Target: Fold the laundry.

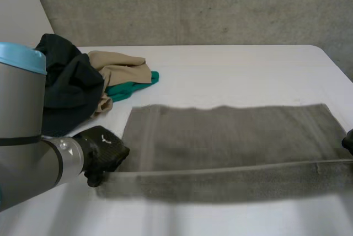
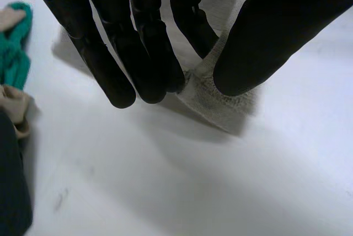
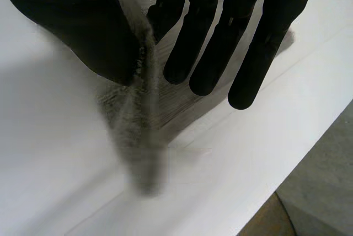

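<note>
Between thumb and fingers, the left hand (image 2: 138, 43) and right hand (image 3: 209, 32) each pinch a towel (image 1: 231, 137) corner, apparently mid-fold; next, carry both corners evenly across.

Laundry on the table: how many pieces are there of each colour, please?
grey towel: 1
black garment: 1
beige garment: 1
green garment: 1
Total: 4
</note>
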Motion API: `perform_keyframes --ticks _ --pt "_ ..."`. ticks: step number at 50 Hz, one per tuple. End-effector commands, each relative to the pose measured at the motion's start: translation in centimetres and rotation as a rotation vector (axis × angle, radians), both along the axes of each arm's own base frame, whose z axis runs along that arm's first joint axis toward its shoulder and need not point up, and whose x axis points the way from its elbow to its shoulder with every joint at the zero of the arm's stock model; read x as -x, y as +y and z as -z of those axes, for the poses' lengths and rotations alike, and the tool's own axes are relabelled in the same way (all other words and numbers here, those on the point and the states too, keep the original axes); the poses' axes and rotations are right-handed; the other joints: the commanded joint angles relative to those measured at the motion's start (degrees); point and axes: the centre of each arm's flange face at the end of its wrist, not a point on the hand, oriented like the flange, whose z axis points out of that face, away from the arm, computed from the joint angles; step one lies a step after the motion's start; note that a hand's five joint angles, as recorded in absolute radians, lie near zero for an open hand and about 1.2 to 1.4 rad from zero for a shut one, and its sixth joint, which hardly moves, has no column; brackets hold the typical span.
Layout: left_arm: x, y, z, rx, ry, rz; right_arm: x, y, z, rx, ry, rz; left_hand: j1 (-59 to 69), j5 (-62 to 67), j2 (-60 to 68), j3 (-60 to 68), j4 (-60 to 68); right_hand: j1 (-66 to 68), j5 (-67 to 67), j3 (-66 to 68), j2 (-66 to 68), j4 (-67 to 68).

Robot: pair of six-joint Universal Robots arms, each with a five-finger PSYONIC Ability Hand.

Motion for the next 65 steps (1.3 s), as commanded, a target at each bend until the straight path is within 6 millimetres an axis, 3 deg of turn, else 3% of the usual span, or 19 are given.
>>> perform_keyframes --ticks 1,6,8,14,18,23,26,29,30,33,34,35,39,43,49,56,58,63,65 --pt "2.4 -5.1 -1.0 0.174 0.065 -0.026 -0.7 -3.9 0.4 0.129 -0.058 0.039 13.77 12.53 11.26 11.56 11.29 14.45 11.76 11.92 12.56 11.57" --pt "3.9 -9.4 -2.1 0.299 0.076 -0.086 -1.3 -7.5 -0.2 0.234 -0.097 0.070 13.77 12.53 11.26 11.56 11.29 14.45 11.76 11.92 12.56 11.57" --pt "4.6 -11.2 -3.7 0.380 0.106 -0.113 -1.5 -9.4 -1.2 0.305 -0.111 0.092 13.77 12.53 11.26 11.56 11.29 14.45 11.76 11.92 12.56 11.57" --pt "6.4 -12.4 -6.1 0.462 0.169 -0.084 -2.7 -11.9 -2.4 0.384 -0.190 0.130 13.77 12.53 11.26 11.56 11.29 14.45 11.76 11.92 12.56 11.57" --pt "7.6 -12.5 -5.1 0.446 0.170 -0.056 -3.7 -12.4 -0.8 0.351 -0.222 0.123 13.77 12.53 11.26 11.56 11.29 14.45 11.76 11.92 12.56 11.57" --pt "8.2 -12.7 -2.3 0.413 0.109 -0.070 -4.4 -12.9 1.7 0.309 -0.173 0.083 13.77 12.53 11.26 11.56 11.29 14.45 11.76 11.92 12.56 11.57" --pt "8.1 -13.3 -2.1 0.436 0.086 -0.092 -4.5 -13.6 1.6 0.352 -0.166 0.068 13.77 12.53 11.26 11.56 11.29 14.45 11.76 11.92 12.56 11.57" --pt "8.1 -14.9 -4.3 0.570 0.134 -0.139 -4.8 -15.5 0.1 0.504 -0.199 0.070 13.77 12.53 11.26 11.56 11.29 14.45 11.76 11.92 12.56 11.57" --pt "8.0 -15.9 -6.4 0.665 0.194 -0.172 -4.9 -16.1 -0.8 0.566 -0.219 0.073 13.77 12.53 11.26 11.56 11.29 14.45 11.76 11.92 12.56 11.57" --pt "7.8 -16.7 -10.4 0.805 0.330 -0.207 -4.8 -18.4 -5.1 0.830 -0.341 0.106 13.77 12.53 11.26 11.56 11.29 14.45 11.76 11.92 12.56 11.57" --pt "7.5 -16.7 -13.3 0.892 0.439 -0.215 -4.6 -19.0 -7.8 0.962 -0.425 0.130 13.77 12.53 11.26 11.56 11.29 14.45 11.76 11.92 12.56 11.57" --pt "7.4 -16.6 -14.9 0.936 0.500 -0.213 -4.4 -19.1 -9.1 1.024 -0.472 0.144 13.77 12.53 11.26 11.56 11.29 14.45 11.76 11.92 12.56 11.57" --pt "7.1 -15.2 -20.7 1.096 0.747 -0.150 -3.6 -17.9 -16.2 1.275 -0.726 0.143 13.77 12.53 11.26 11.56 11.29 14.45 11.76 11.92 12.56 11.57" --pt "6.7 -14.2 -23.0 1.163 0.848 -0.114 -3.9 -16.0 -18.3 1.292 -0.825 0.095 13.77 12.53 11.26 11.56 11.29 14.45 11.76 11.92 12.56 11.57" --pt "6.5 -14.7 -21.0 1.100 0.799 -0.142 -4.5 -15.9 -16.0 1.192 -0.798 0.057 13.77 12.53 11.26 11.56 11.29 14.45 11.76 11.92 12.56 11.57" --pt "6.1 -16.3 -14.9 0.935 0.688 -0.202 -4.7 -15.7 -11.5 0.996 -0.706 0.097 13.77 12.53 11.26 11.56 11.29 14.45 11.76 11.92 12.56 11.57" --pt "6.0 -16.4 -12.6 0.873 0.647 -0.208 -4.6 -15.5 -9.3 0.902 -0.670 0.119 13.77 12.53 11.26 11.56 11.29 14.45 11.76 11.92 12.56 11.57" --pt "6.0 -15.3 -6.7 0.716 0.542 -0.210 -3.8 -14.1 -3.5 0.662 -0.597 0.176 13.77 12.53 11.26 11.56 11.29 14.45 11.76 11.92 12.56 11.57" --pt "5.8 -14.7 -5.3 0.674 0.509 -0.208 -3.6 -13.5 -2.2 0.604 -0.577 0.187 13.77 12.53 11.26 11.56 11.29 14.45 11.76 11.92 12.56 11.57"
